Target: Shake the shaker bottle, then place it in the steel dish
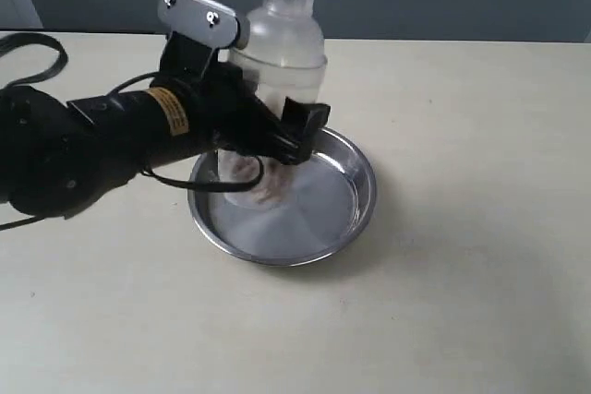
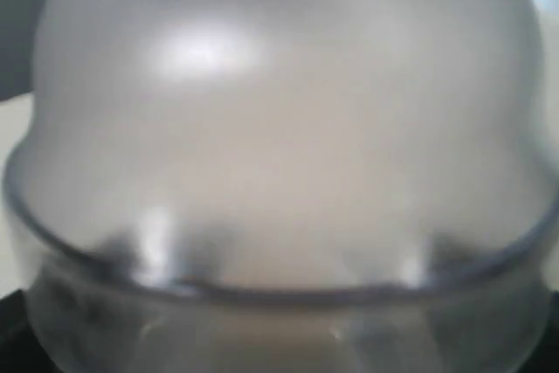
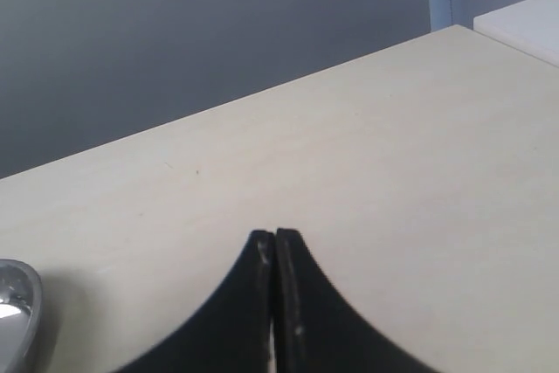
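The clear shaker bottle [image 1: 282, 39] is held upright with its base at the steel dish [image 1: 343, 198]; I cannot tell whether it touches the bottom. Brown beads [image 1: 255, 182] show at its foot. My left gripper [image 1: 280, 140] is shut around the bottle's lower body, one black finger [image 1: 307, 123] showing on the bottle's right side. In the left wrist view the bottle's domed shoulder [image 2: 279, 128] fills the picture, blurred, and hides the fingers. My right gripper [image 3: 275, 235] is shut on nothing over bare table; it is out of the exterior view.
The pale tabletop [image 1: 462, 302] spreads around the dish. A black cable [image 1: 37, 48] loops at the far left. The dish's rim [image 3: 16, 303] shows at the edge of the right wrist view. A grey wall runs behind the table.
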